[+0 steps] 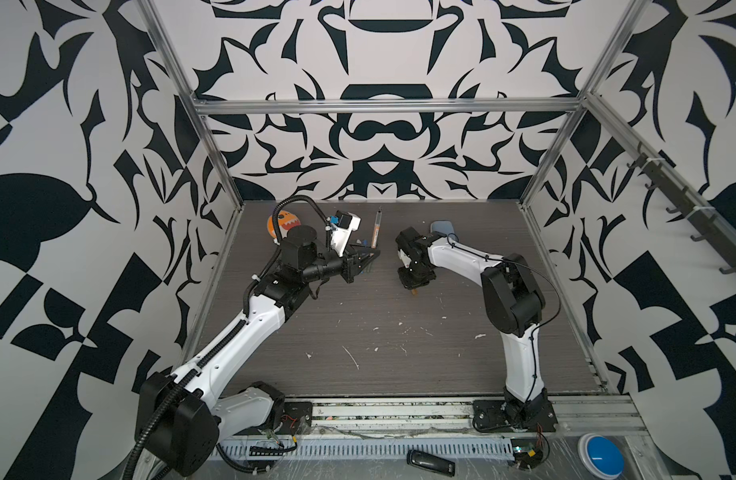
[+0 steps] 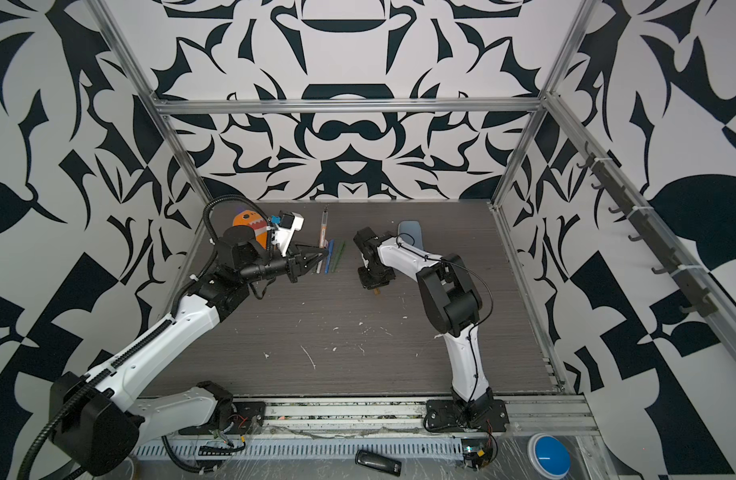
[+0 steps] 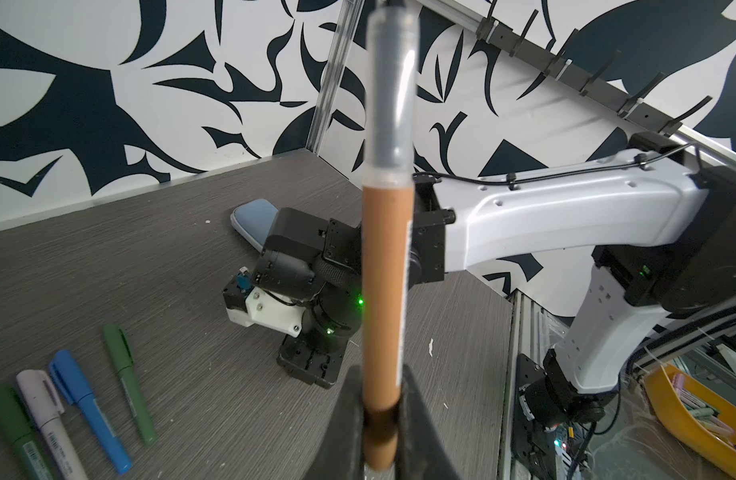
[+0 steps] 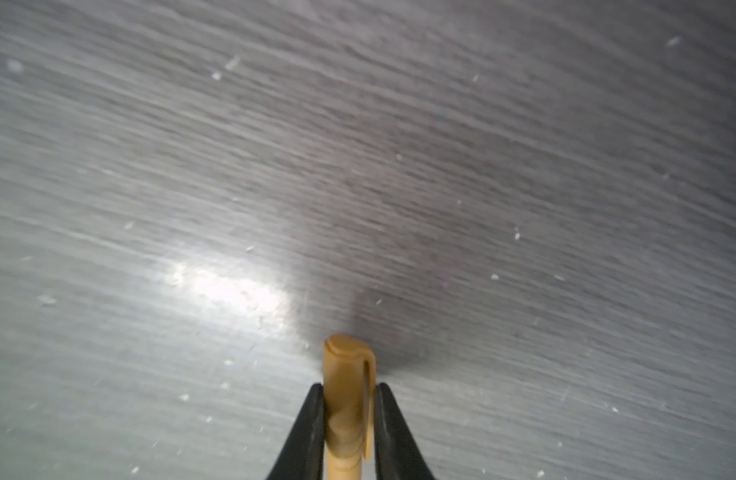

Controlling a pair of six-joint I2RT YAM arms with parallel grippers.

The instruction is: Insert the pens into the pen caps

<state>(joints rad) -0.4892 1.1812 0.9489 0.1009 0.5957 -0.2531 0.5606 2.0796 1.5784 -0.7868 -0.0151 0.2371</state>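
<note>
My left gripper (image 3: 380,395) is shut on the lower end of an orange-brown pen (image 3: 385,270). The pen's clear grey tip section points up and away; in both top views it (image 1: 376,232) slants toward the back wall. My right gripper (image 4: 348,388) points down at the table and is shut on the orange-brown pen cap (image 4: 347,365), whose end just shows under the wrist (image 1: 414,292). Pen and cap are apart. Capped pens lie side by side on the table: dark green (image 3: 12,424), white-pink (image 3: 46,411), blue (image 3: 87,407) and green (image 3: 129,382).
A pale blue case (image 1: 442,227) lies at the back behind the right arm. An orange toy (image 1: 281,222) sits at the back left. White flecks dot the table (image 1: 353,357). Metal frame posts edge both sides. A yellow bin (image 3: 690,415) stands off the table.
</note>
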